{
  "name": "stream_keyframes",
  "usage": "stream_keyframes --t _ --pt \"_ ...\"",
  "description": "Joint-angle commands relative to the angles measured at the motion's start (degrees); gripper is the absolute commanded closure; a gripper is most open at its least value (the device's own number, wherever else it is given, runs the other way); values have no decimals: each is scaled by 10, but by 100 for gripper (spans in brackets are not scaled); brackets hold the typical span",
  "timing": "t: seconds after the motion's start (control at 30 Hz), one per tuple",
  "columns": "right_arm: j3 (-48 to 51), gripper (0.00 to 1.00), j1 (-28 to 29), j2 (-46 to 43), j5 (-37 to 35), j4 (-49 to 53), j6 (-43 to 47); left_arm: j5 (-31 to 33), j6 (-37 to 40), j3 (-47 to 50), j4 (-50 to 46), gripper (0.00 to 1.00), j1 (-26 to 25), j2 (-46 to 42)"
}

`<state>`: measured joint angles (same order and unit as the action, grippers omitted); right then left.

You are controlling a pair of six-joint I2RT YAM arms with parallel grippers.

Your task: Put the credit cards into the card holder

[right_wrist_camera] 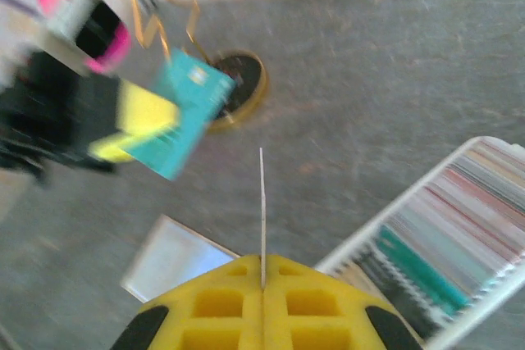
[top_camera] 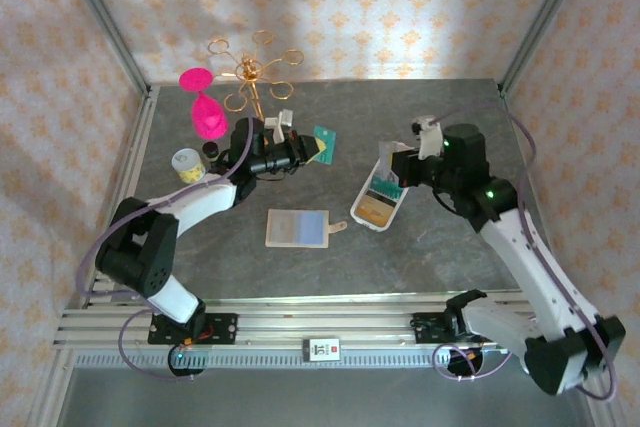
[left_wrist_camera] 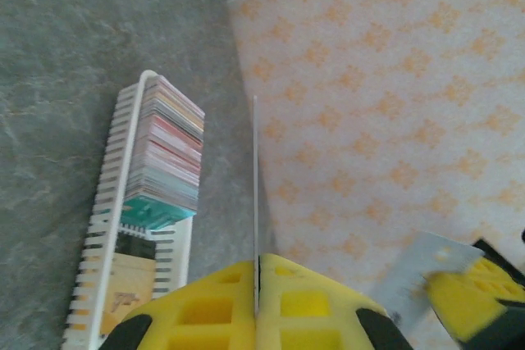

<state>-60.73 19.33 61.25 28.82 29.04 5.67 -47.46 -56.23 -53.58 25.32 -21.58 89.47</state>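
Top external view: the white slotted plastic card holder lies on the grey table, its long axis running from near-left to far-right. It is partly filled with a row of upright mixed-colour cards packed toward one end.

The right gripper hangs over the holder's far end, jaws closed on a thin pale card. In the right wrist view that card shows edge-on between the yellow pads, with the holder down to its right.

The left gripper stands to the left of the holder and further back, apart from it. Its jaws are closed on a flat teal plastic card. In the left wrist view the holder lies to the left of that card's edge.

Judgement: the right arm is the nearer, already above the holder. Its card must turn crosswise to the holder's long axis to drop into a slot. The left arm must first travel right and nearer.
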Motion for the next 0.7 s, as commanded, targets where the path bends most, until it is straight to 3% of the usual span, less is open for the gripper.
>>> stream_keyframes --t 0.0,0.1,0.3,0.67 --pt "-45 100 -1 73 -44 111 249 32 83 11 -63 99 4 -46" --pt "-59 100 -1 129 -69 129 353 52 89 45 -44 99 4 -85" --pt "-72 100 -1 211 -94 129 461 98 127 103 -50 99 5 -165" --pt "-96 100 11 307 -103 101 498 126 142 150 -76 100 5 -221"
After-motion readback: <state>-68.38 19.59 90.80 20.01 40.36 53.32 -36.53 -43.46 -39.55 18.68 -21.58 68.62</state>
